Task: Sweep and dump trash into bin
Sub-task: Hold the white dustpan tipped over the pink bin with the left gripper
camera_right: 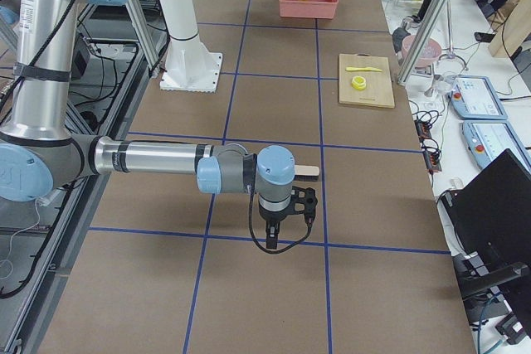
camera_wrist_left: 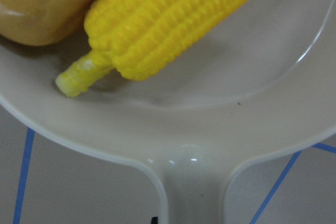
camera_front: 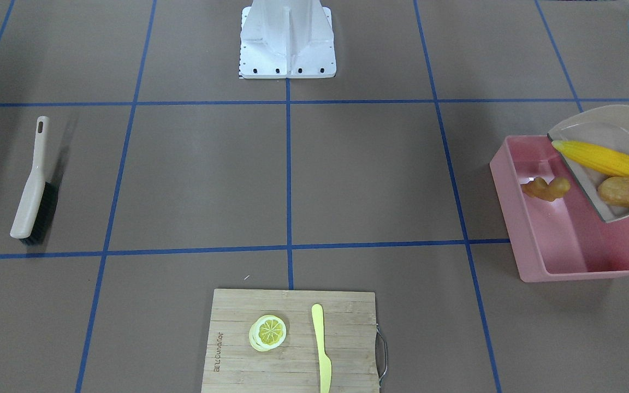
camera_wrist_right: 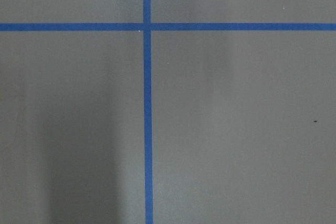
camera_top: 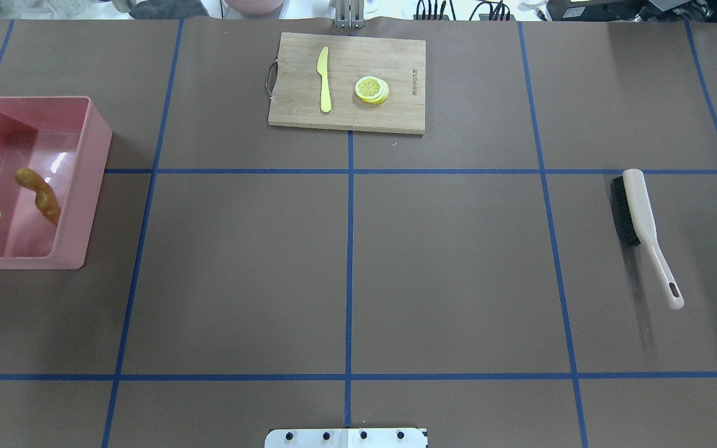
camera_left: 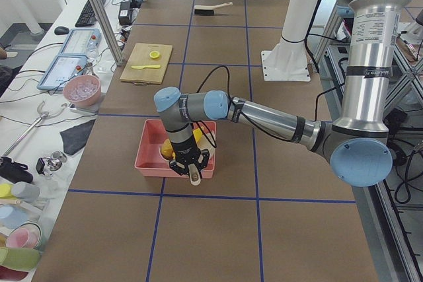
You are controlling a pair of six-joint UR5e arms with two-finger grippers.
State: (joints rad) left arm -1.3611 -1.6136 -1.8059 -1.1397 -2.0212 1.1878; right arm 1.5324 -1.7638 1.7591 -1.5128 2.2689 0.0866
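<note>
The pink bin [camera_front: 587,270] stands at the table's end on my left, also in the overhead view [camera_top: 94,180]. The beige dustpan [camera_front: 598,123] hangs tilted over it. The yellow corn cob [camera_front: 601,158] and the brown potato [camera_front: 625,191] lie in the pan, close up in the left wrist view [camera_wrist_left: 173,19]. The tan ginger root [camera_front: 546,188] is inside the bin. My left gripper [camera_left: 192,170] is shut on the dustpan's handle [camera_wrist_left: 191,182]. My right gripper [camera_right: 289,215] hovers over bare table; it is open.
A beige brush [camera_top: 642,227] with black bristles lies on the table on my right side. A wooden cutting board [camera_top: 296,74] at the far middle edge holds a lemon slice [camera_top: 371,89] and a pale yellow knife [camera_top: 324,79].
</note>
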